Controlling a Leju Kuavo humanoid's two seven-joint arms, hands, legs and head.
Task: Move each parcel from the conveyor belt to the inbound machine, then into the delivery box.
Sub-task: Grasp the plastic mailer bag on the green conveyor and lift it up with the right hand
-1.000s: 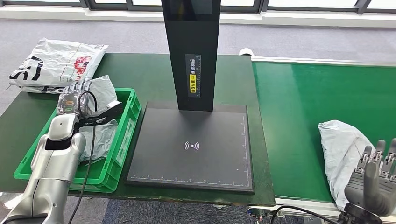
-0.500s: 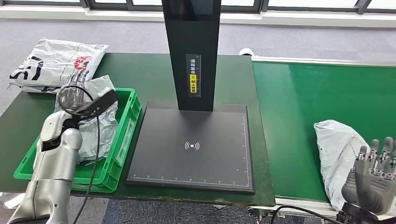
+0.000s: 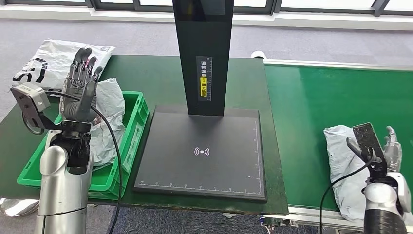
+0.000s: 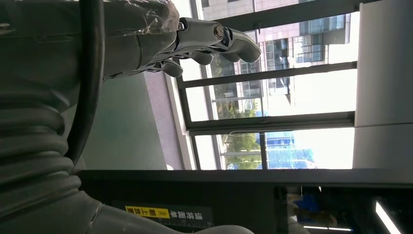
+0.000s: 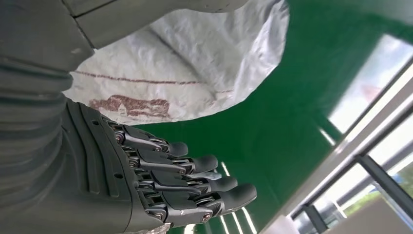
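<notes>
Head view: the left hand (image 3: 81, 92) is raised empty with fingers spread above the box (image 3: 127, 146), where a parcel (image 3: 108, 122) already lies, while the right hand (image 3: 392, 148), fingers extended and seemingly holding nothing, is set beside the belt's (image 3: 311, 107) parcel (image 3: 346, 161), likely for pickup.

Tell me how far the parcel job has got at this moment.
Done: one grey parcel lies in the green delivery box, and the left hand is raised above it, open and holding nothing. In hand: the right hand is beside the grey parcel on the conveyor belt, fingers extended, not gripping it. Left: that parcel must go onto the inbound machine's empty black plate, then into the box.
</notes>
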